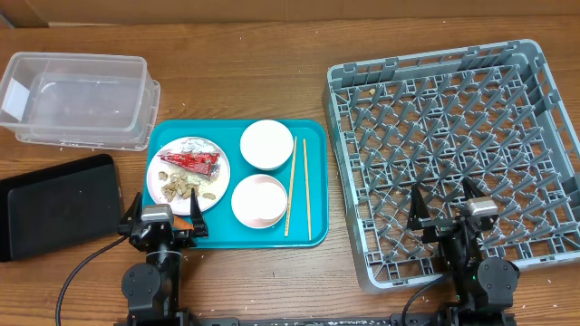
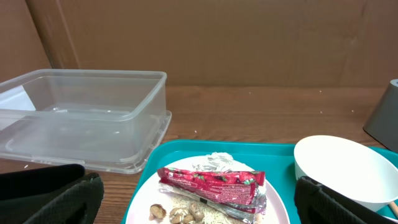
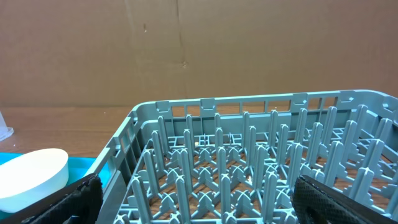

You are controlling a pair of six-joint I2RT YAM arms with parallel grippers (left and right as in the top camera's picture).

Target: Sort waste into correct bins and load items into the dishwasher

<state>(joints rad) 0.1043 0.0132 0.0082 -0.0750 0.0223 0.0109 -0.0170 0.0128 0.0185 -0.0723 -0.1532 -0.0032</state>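
The white plate point(image 1: 217, 180) on the teal tray point(image 1: 313, 136) carries the red wrapper point(image 1: 190, 162), a whitish scrap point(image 2: 211, 162) and beige food bits point(image 1: 179, 188). Two white bowls point(image 1: 266, 145) point(image 1: 259, 200) and the chopsticks point(image 1: 292, 186) lie to its right. My left gripper point(image 1: 161, 215) hangs open at the tray's near left corner, and between its fingers I see the wrapper point(image 2: 211, 183). My right gripper point(image 1: 444, 206) is open above the near edge of the grey dish rack point(image 1: 453, 100), over bare pegs point(image 3: 249, 162).
The clear tub point(image 1: 77, 100) stands at the back left, also in the left wrist view point(image 2: 81, 118). The black tray point(image 1: 59, 204) lies at the near left beside my left arm. A bowl point(image 3: 31, 177) shows at the right wrist view's left edge.
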